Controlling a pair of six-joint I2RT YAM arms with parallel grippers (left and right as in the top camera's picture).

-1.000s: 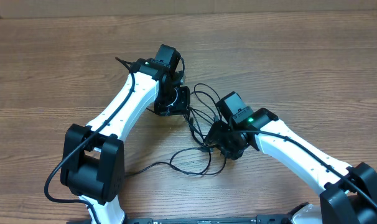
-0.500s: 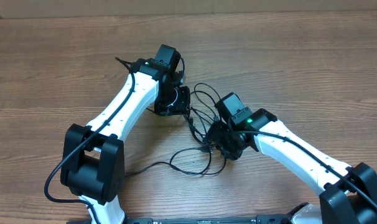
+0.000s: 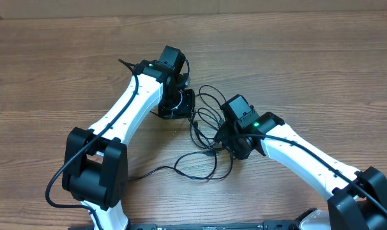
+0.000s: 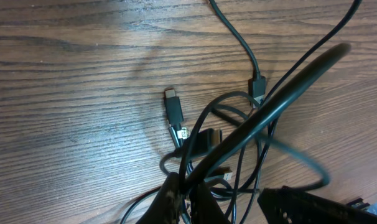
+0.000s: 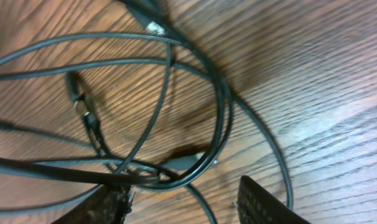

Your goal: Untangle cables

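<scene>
Between the clamped fingers of our left gripper (image 4: 187,190) we pinch a strand of the cables (image 3: 198,131), which lie tangled mid-scene on the wooden table (image 3: 308,64), between both arms. Just right of the knot, our right gripper (image 5: 185,198) stands released, fingers apart over several loops.

Overhead camera high above table (image 3: 321,64), facing down, both wrist cameras close, angled down, all sharing the cables (image 3: 205,131)
</scene>
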